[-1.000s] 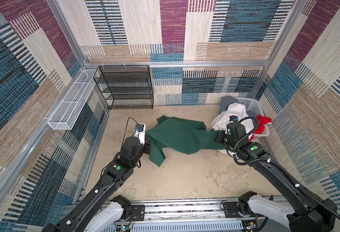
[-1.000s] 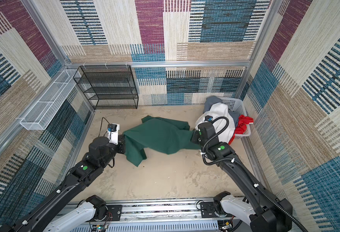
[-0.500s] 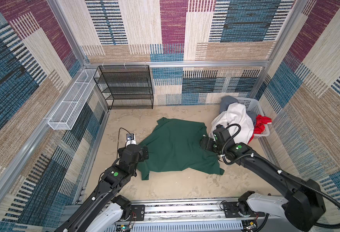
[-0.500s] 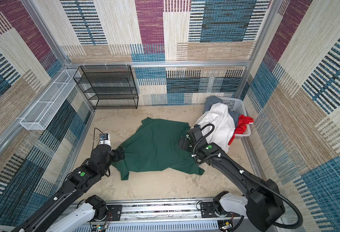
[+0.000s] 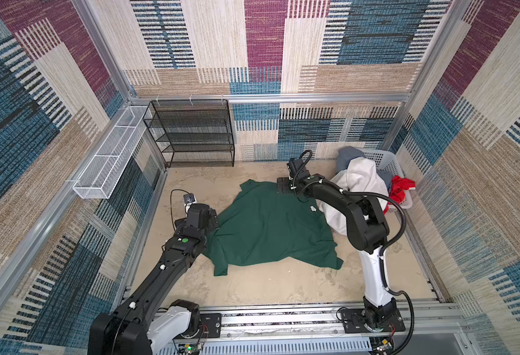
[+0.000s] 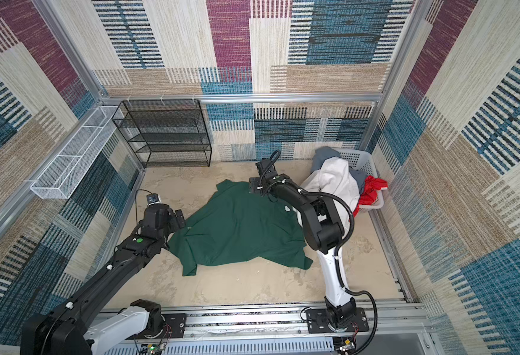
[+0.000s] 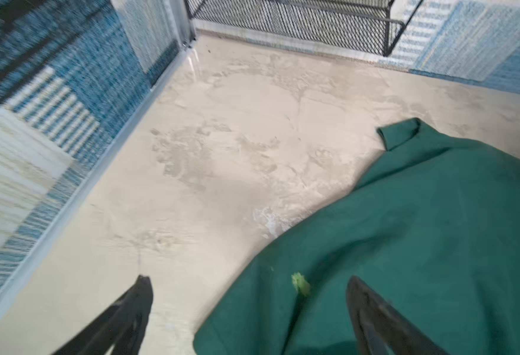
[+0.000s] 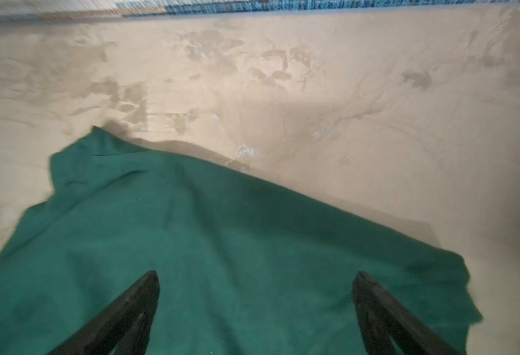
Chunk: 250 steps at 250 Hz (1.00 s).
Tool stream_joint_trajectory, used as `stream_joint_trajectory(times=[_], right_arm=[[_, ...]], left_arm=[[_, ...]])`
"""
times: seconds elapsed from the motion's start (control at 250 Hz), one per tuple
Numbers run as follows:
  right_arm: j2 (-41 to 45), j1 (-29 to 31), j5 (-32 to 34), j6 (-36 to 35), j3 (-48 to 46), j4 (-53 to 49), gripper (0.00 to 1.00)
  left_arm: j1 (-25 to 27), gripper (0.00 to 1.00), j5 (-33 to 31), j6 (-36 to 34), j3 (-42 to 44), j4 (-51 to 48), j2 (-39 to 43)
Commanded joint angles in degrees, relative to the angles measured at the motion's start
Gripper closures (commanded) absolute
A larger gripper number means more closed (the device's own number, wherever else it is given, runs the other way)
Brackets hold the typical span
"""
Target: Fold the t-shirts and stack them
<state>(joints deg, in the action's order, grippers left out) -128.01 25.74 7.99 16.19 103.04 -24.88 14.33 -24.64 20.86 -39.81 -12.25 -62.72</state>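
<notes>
A dark green t-shirt (image 5: 268,227) (image 6: 237,227) lies spread on the sandy floor, with a small white tag (image 5: 313,209) near its right side. At the shirt's left edge my left gripper (image 5: 213,220) (image 6: 179,216) stands open; in the left wrist view the left gripper (image 7: 249,279) straddles the shirt's edge (image 7: 421,230), holding nothing. My right gripper (image 5: 283,186) (image 6: 254,186) is open over the middle of the shirt's far edge, and the right gripper (image 8: 256,273) has green cloth (image 8: 222,239) below its spread fingers. White (image 5: 360,181), grey (image 5: 348,153) and red (image 5: 401,187) t-shirts are heaped at the basket.
A pale perforated basket (image 5: 384,159) stands in the far right corner. Against the back wall is a black wire shelf (image 5: 191,135), and a white wire tray (image 5: 111,156) hangs on the left wall. The arms' metal rail (image 5: 283,316) runs along the front.
Both grippers have opened and let go of the green t-shirt, which went from bunched to spread flat. The right gripper has moved to the shirt's far edge.
</notes>
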Motion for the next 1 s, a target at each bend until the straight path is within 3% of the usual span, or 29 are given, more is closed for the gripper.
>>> stream_joint_trajectory(times=[0.0,0.156,0.304,0.364,0.544,0.628,0.712,0.768,0.92,0.996], right_arm=[[-3.30,-0.46,4.24,-3.00,3.39,-4.47,0.00],[-4.69,-1.28,6.83,-4.18,2.67,-4.78,0.03],[-6.65,-2.78,3.79,-5.37,2.83,-4.98,0.20],[-7.38,-3.40,2.55,-5.79,2.95,-5.09,0.30],[-7.09,-5.07,-1.79,-6.35,2.61,-3.78,0.75],[-6.91,-5.89,-2.91,-5.94,3.82,-3.81,0.91],[-6.34,-6.23,-3.23,-5.81,5.09,-4.02,1.00],[-5.73,-6.41,-3.20,-5.70,5.67,-4.03,1.00],[-3.96,-6.75,-4.62,-4.51,6.30,-3.88,1.00],[-3.02,-7.06,-4.34,-3.99,5.81,-3.48,1.00]], left_arm=[[-0.69,0.02,5.00,1.56,0.50,2.23,-3.41],[-1.05,0.01,7.29,2.67,0.53,2.94,-10.06],[-1.65,0.01,10.78,3.48,-1.93,3.08,-16.49],[-1.59,0.01,11.60,3.48,-3.09,2.94,-18.55],[-1.65,0.03,14.50,3.66,-5.30,2.93,-22.80],[-1.67,0.12,15.41,3.92,-6.09,3.08,-24.60],[-1.67,0.33,15.59,3.84,-7.65,2.29,-26.40],[-1.71,0.47,14.90,3.76,-8.93,1.59,-27.54],[-1.78,0.73,14.46,2.85,-13.24,-0.37,-30.88],[-1.93,0.82,15.05,2.43,-15.29,-0.74,-32.64]])
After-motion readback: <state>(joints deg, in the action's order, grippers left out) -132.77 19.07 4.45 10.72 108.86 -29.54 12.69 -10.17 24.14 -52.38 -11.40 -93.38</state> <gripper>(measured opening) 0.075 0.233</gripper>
